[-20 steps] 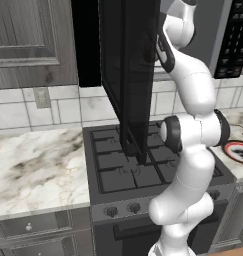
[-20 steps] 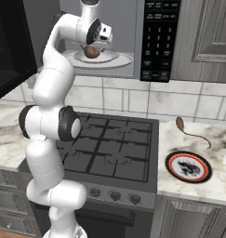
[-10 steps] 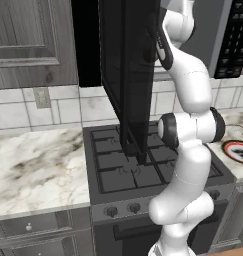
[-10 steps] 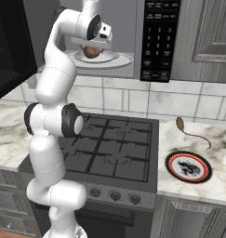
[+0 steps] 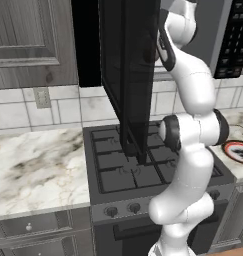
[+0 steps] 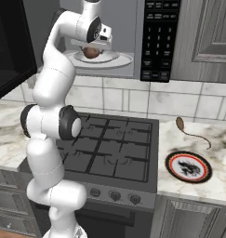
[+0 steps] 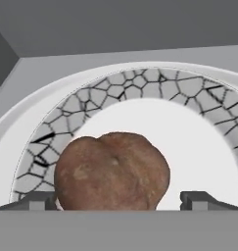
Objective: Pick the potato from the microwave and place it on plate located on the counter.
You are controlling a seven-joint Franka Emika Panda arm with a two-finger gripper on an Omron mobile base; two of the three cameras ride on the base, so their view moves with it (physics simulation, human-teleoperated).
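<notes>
The potato [image 7: 113, 171] is a brown lump lying on a pale dish [image 7: 199, 122] with a cracked-pattern rim, inside the microwave [image 6: 128, 28]. In the hand view my gripper [image 7: 118, 201] is open, with one fingertip on each side of the potato. The left tip is close against it and the right tip stands a little clear. From the right base view the gripper [image 6: 92, 46] hangs just above the potato [image 6: 90, 52]. The dark plate [image 6: 189, 166] with its red-orange rim lies on the counter [image 6: 212, 186] right of the stove, and its edge [image 5: 238, 150] shows in the left base view.
The microwave's black door [image 5: 130, 75] stands swung open over the black gas stove [image 6: 114, 153]. The keypad panel [image 6: 160, 39] is right of the cavity. A thin brown curved stick-like thing [image 6: 191, 134] lies behind the plate. More marble counter [image 5: 38, 170] lies left of the stove.
The hand has eased slightly down and in over the potato. The potato, dish and plate have not moved.
</notes>
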